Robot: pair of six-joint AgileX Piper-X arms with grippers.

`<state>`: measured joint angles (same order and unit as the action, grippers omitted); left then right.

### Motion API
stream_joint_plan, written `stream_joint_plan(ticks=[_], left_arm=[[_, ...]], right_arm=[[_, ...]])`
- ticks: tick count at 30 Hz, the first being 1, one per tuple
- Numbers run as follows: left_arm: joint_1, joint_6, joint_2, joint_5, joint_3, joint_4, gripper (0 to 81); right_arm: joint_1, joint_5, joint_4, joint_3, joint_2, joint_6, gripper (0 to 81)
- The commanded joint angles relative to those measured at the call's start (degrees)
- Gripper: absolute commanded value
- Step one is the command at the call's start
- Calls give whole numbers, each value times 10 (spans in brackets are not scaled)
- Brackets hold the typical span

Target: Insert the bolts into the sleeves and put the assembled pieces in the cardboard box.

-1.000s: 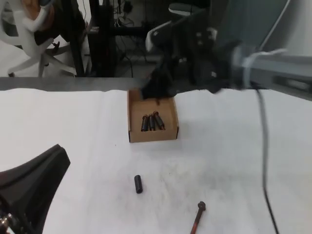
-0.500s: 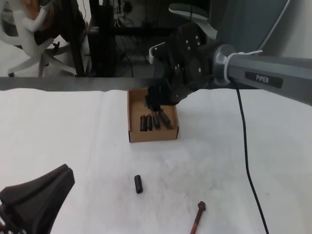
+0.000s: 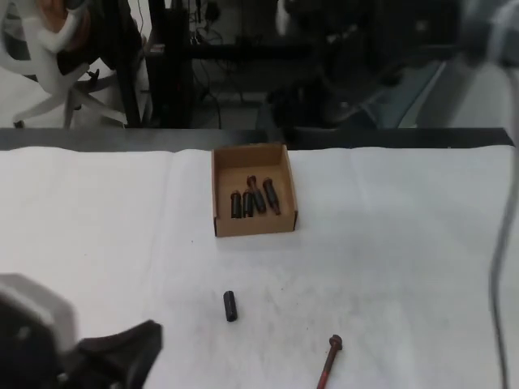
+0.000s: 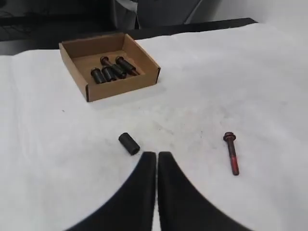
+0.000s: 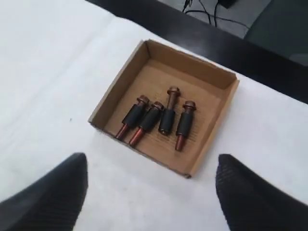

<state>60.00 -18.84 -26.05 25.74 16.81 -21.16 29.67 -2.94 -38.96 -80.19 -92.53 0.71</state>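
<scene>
- The right gripper (image 5: 152, 162) hangs over the cardboard box (image 5: 113, 96) with its fingers spread wide and nothing between them.
- Four assembled pieces (image 5: 159, 120) lie side by side on the box floor. Each has its bolt shank through a dark sleeve, and the heads point away from the arms. Lying flat and packed close, they look unlikely to roll.
- One loose sleeve (image 4: 129, 143) lies on its side on the white cloth (image 3: 405, 243), on the near side of the box and well apart from it.
- The last bolt (image 4: 231, 153) also lies flat on the cloth, apart from the sleeve and nearer the bench's front edge.
- The left gripper (image 4: 156, 155) is raised well above the cloth, short of the loose sleeve, with its fingers pressed together and gripping nothing (it would have to open before any grasp).
- My reading is that one pair remains to be joined. The sleeve lies nearer the left arm and the bolt farther toward the right, which suits one arm taking each.
</scene>
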Motion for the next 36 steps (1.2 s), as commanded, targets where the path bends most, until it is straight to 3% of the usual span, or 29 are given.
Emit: stream_joint_plan(ticks=[1, 4, 9, 13, 17, 26, 36], left_arm=[[-2, -5, -89, -37, 3, 75, 31], [-18, -30, -193, -82, 23, 108, 204], [-100, -69, -347, -158, 86, 107, 700], [-185, -113, -448, -236, 157, 105, 700], [-226, -153, -512, -267, 223, 74, 543], [-227, -261, -609, -272, 258, 44, 533], [-228, -272, -694, -276, 294, 38, 533]], right_arm=[[0, -2, -2, 78, 84, 20, 700], [0, 11, -2, 146, 166, 53, 700], [0, -13, -16, 237, 307, 117, 700], [0, -9, -37, 278, 412, 134, 700], [0, 8, -41, 289, 471, 135, 700], [0, -19, -41, 289, 477, 132, 700], [0, -89, -41, 289, 477, 132, 700]])
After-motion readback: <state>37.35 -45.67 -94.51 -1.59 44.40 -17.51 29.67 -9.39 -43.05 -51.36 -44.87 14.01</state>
